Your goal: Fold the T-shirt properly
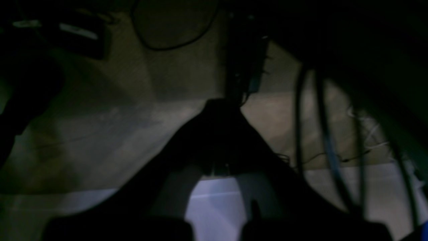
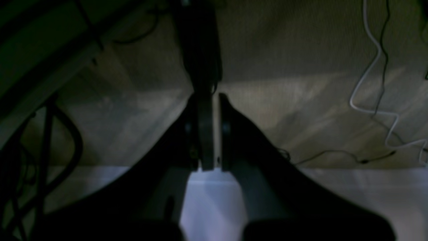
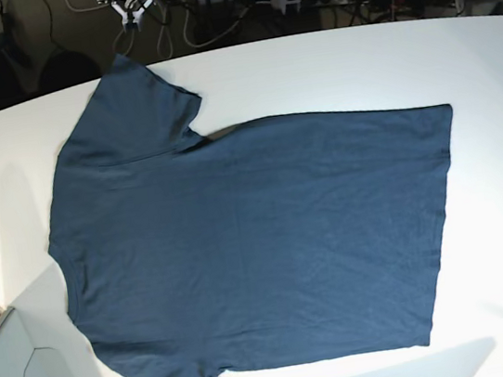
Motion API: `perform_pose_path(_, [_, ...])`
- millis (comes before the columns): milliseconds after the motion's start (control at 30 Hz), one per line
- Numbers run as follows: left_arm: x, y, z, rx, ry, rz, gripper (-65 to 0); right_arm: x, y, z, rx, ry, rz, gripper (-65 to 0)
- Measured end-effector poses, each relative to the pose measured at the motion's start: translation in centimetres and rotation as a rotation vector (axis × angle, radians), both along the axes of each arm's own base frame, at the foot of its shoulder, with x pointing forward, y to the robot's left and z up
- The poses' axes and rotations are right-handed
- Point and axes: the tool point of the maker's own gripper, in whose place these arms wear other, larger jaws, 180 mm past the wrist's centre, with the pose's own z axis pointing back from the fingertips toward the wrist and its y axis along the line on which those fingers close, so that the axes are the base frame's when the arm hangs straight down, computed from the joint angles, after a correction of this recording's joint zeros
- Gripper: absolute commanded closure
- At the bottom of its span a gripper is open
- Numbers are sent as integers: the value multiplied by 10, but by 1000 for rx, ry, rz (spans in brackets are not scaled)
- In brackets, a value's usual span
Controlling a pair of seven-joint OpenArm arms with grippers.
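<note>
on white table (image 3: 328, 65): t-shirt (image 3: 259, 244) flat, plain navy, no print.

The base view looks steeply down from above on the white bench (image 3: 328, 65), taking in the whole shirt (image 3: 259, 244). Each wrist view peers along its own dark fingers (image 1: 220, 134) (image 2: 230, 134) toward dim floor (image 2: 301, 50) and cables, sharing nothing with the base view.

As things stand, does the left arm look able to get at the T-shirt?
Probably yes: the T-shirt lies flat on the white table with nothing on it. The left gripper is shut and away from it, so it must travel first.
</note>
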Motion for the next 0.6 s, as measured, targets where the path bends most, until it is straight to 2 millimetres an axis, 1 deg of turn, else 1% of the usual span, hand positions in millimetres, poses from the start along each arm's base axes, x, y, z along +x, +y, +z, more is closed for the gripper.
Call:
perform_pose_path(67, [-1, -7, 1, -10, -8, 3, -2, 4, 0, 1, 0, -30, -1, 0])
perform_pose_path(133, [-2, -5, 1, -7, -6, 1, -2, 3, 0, 2, 0, -41, -1, 0])
perform_pose_path(233, [-3, -4, 1, -7, -4, 2, -3, -6, -1, 3, 2, -20, 2, 0])
perform_pose_path(367, [-3, -3, 1, -6, -4, -2, -2, -7, 1, 3, 6, -14, 2, 0])
perform_pose_path(533, [-4, -4, 1, -6, -3, -2, 0, -24, 2, 5, 18, 96, 16, 0])
perform_pose_path(600, [-6, -3, 1, -6, -5, -2, 0, -27, 2, 6, 20, 111, 18, 0])
